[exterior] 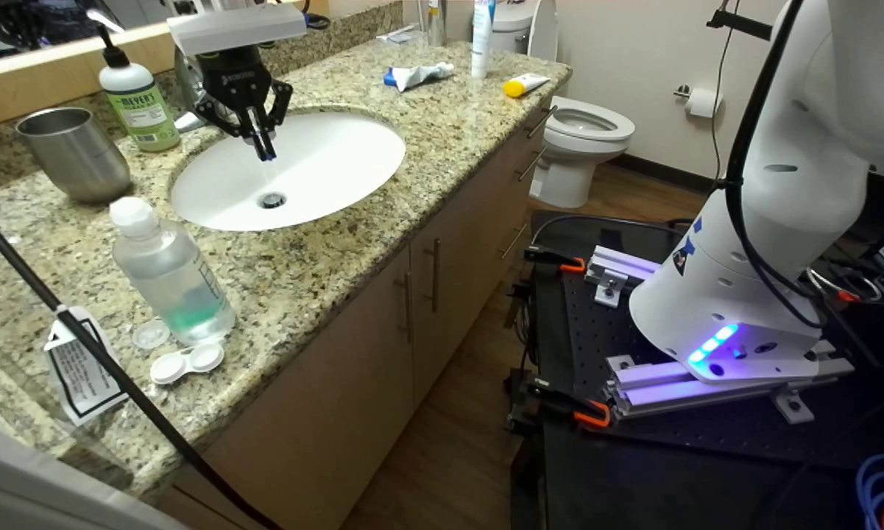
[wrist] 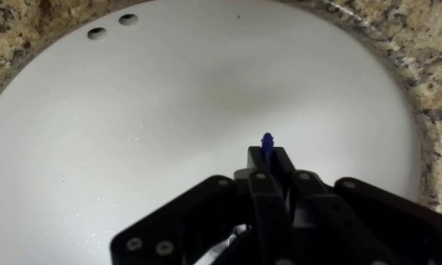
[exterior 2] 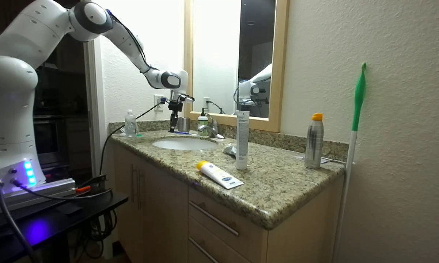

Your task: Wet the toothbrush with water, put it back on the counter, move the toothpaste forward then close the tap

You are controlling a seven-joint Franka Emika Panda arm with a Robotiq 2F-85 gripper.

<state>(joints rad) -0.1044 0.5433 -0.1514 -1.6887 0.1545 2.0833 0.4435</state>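
Observation:
My gripper is over the white basin, in front of the tap. It is shut on the toothbrush; in the wrist view the blue toothbrush tip pokes out between the fingertips. In an exterior view the blue toothbrush lies level, reaching from the gripper toward the tap. A faint streak of water shows below the fingers. The toothpaste, a crumpled whitish tube with a blue cap, lies on the granite counter beyond the basin.
A pump bottle and metal cup stand beside the tap. A clear bottle and lens case are near the front. An upright tube, a yellow-capped tube and a spray can occupy the far end.

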